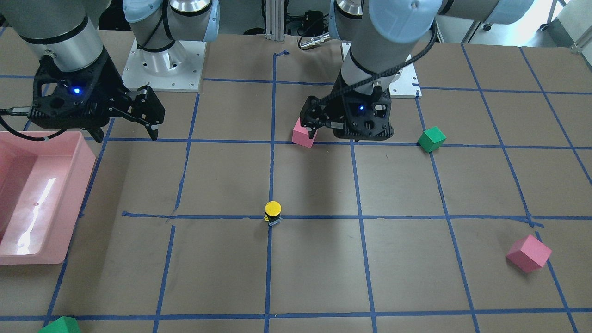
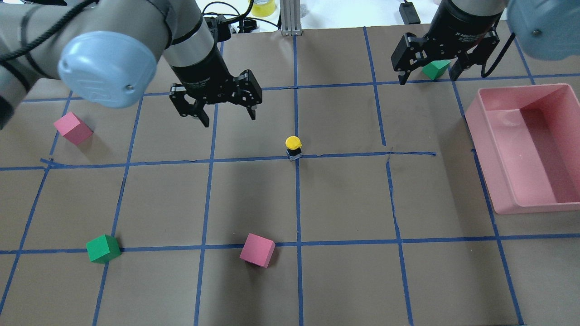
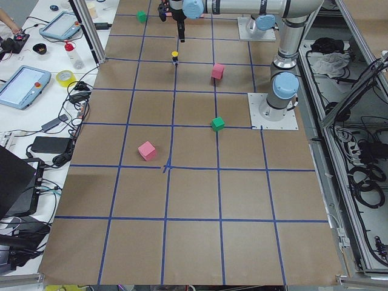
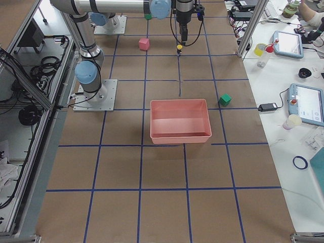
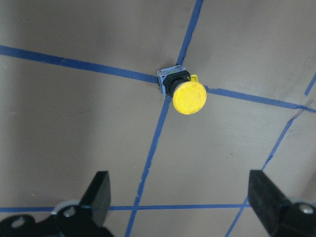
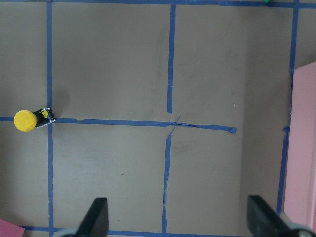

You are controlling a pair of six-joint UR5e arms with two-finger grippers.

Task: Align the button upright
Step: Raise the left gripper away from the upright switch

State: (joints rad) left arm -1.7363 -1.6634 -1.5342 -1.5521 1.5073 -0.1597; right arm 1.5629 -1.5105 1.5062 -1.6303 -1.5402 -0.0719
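The button (image 2: 293, 147) has a yellow cap over a black neck and a grey base. It stands upright on a blue tape crossing mid-table and also shows in the front view (image 1: 273, 212), the left wrist view (image 5: 185, 94) and the right wrist view (image 6: 29, 120). My left gripper (image 2: 226, 115) is open and empty, hanging above the table to the left of the button and a little nearer to me; its fingers (image 5: 98, 192) spread wide below the button in the wrist view. My right gripper (image 2: 428, 77) is open and empty at the far right, with a green cube (image 2: 436, 69) lying farther out.
A pink bin (image 2: 487, 149) stands at the right. Pink cubes lie at the left (image 2: 72, 128) and near middle (image 2: 257, 250). Another green cube (image 2: 103, 248) lies near left. Blue tape lines grid the brown table.
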